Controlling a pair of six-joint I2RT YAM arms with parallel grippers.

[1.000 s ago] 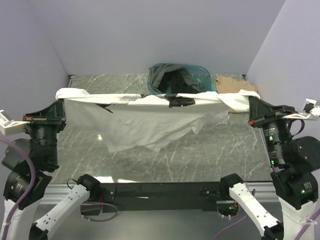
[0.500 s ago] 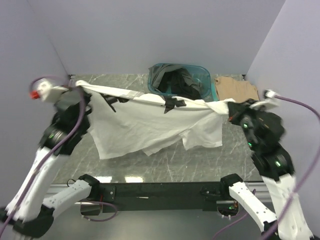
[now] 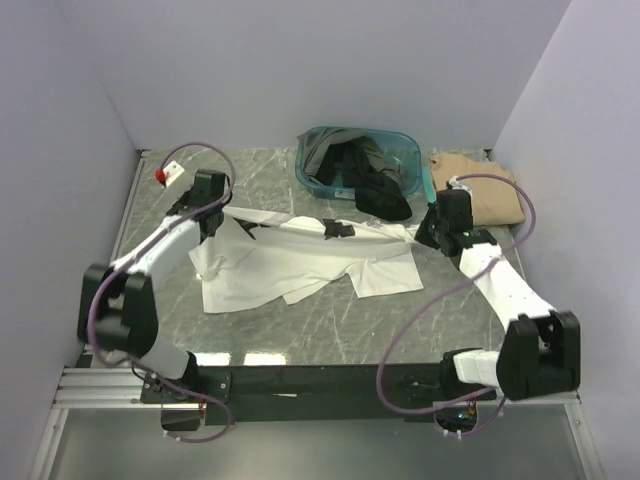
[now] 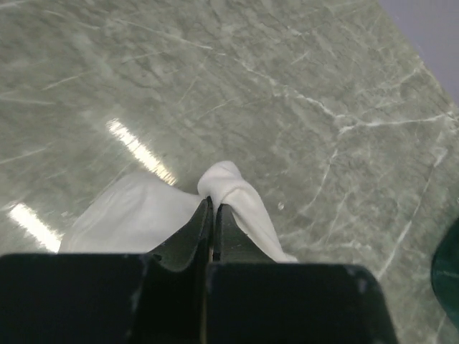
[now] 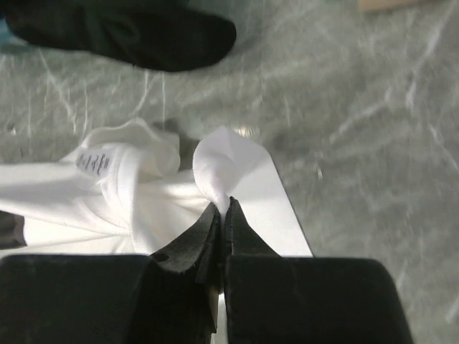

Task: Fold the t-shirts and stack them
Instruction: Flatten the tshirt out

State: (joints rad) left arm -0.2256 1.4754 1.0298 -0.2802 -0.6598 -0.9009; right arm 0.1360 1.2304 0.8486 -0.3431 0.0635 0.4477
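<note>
Found the white t-shirt (image 3: pixel 300 262) spread on the counter (image 3: pixel 400 320) at mid-frame in the top view, loose hem nearest and rumpled at lower left. Traced its long axis left to right, tipped slightly down toward the right, along the far edge strung between the two arms. Saw the left fingers (image 4: pixel 206 215) clenched on a bunched white corner at that edge's left end, low over the stone. Saw the right fingers (image 5: pixel 214 215) pinched likewise on a white fold at the right end, beside the neck label (image 5: pixel 93 162). Judged the arms evenly placed, one per end, with the cloth lying nearward from each grip. Beyond, noted dark shirts (image 3: pixel 360 165) in the teal basket (image 3: pixel 303 172), one spilling over the rim, and the tan t-shirt (image 3: pixel 485 195) at upper right.
</note>
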